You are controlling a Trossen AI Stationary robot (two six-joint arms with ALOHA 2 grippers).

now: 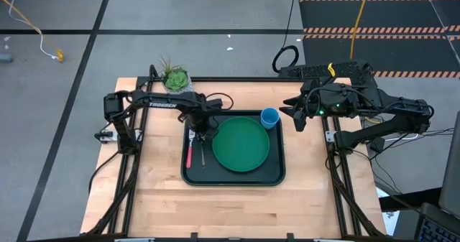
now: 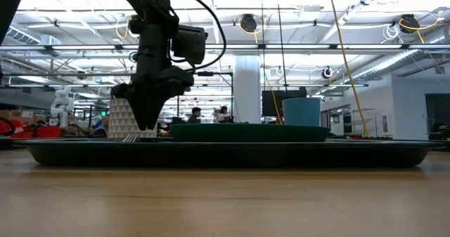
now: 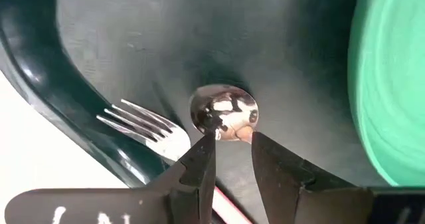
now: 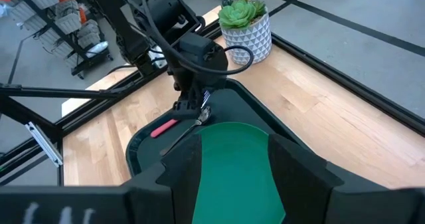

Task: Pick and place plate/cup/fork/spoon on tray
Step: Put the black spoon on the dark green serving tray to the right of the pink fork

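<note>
The tray (image 1: 233,176) sat in the middle of the table (image 1: 158,199), and everything else is placed against it. The plate (image 1: 241,144) lay flat inside it, toward the side nearer the right arm. The cup (image 1: 269,117) stood upright in the tray's far corner on that same side, just beside the plate's edge. Beyond the tray's far corner by the left arm stood a plant pot (image 1: 175,80), off the tray. Along the tray's side by the left arm lay the fork (image 1: 190,150), and between it and the plate lay the spoon (image 1: 202,152), both flat on the tray floor.

The left gripper (image 3: 228,141) hung low over the spoon's bowl, fingers parted narrowly on either side of it; the spoon looked to be resting on the tray, and whether the fingers pinched it could not be told. The right gripper (image 1: 295,116) waited off the tray near the cup, fingers partly open and empty.

The spoon would likely handle as light, stiff and slick, apt to pivot if taken at the rounded bowl; the thin handle near the neck seemed the surer hold
</note>
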